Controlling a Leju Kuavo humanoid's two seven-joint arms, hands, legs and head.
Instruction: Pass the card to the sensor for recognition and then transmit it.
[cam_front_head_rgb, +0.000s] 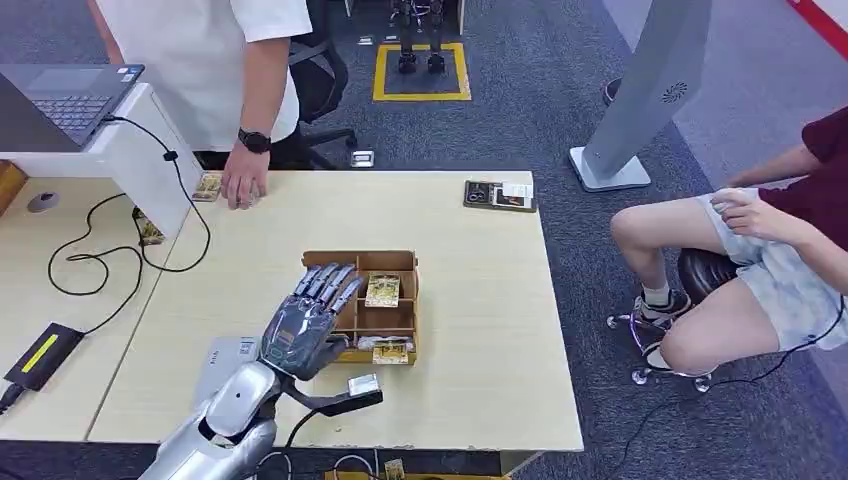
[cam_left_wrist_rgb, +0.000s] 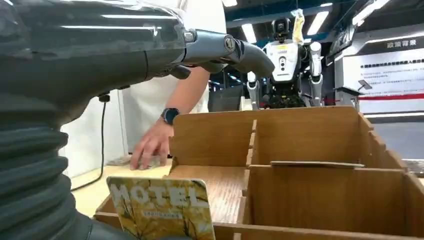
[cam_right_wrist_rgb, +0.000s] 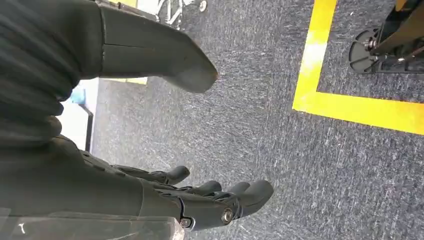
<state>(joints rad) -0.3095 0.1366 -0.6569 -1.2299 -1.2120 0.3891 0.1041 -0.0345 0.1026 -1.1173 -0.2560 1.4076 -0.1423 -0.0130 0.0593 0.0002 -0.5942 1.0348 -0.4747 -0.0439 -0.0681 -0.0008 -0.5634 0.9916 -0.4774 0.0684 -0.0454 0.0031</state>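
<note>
1. Head view: the left hand (cam_front_head_rgb: 308, 322), glossy grey metal with dark jointed fingers, is spread flat and holds nothing. It hovers over the left part of the wooden tray (cam_front_head_rgb: 405, 262), a shallow box of thin brown board split by slats into compartments. The tray stands on a pale wood-grain table (cam_front_head_rgb: 480, 350).
2. Head view: a yellow printed card (cam_front_head_rgb: 382, 290) stands tilted in a middle compartment of the tray, just beside the fingertips. Another card (cam_front_head_rgb: 390, 353) lies at the tray's near edge. A small grey block on a black arm, the sensor (cam_front_head_rgb: 363, 385), is held above the table near the tray's near side.
3. Head view: beyond the tray, a person's hand (cam_front_head_rgb: 243, 181) rests on the far table edge, with a black watch at the wrist. A seated person (cam_front_head_rgb: 760, 250) is well apart from the tray, off the table.
4. Left wrist view: the ribbed grey cover and smooth dark fingers (cam_left_wrist_rgb: 235, 50) stretch out above the tray's plain board walls (cam_left_wrist_rgb: 310, 135). A yellow card marked "MOTEL" (cam_left_wrist_rgb: 162, 207), rounded at its corners, stands at the nearest tray wall.
5. Right wrist view: the right hand (cam_right_wrist_rgb: 200, 195) hangs over dark speckled carpet (cam_right_wrist_rgb: 280, 165) crossed by glossy yellow tape (cam_right_wrist_rgb: 350, 107). Its fingers are apart and lightly curled, with nothing in them.
</note>
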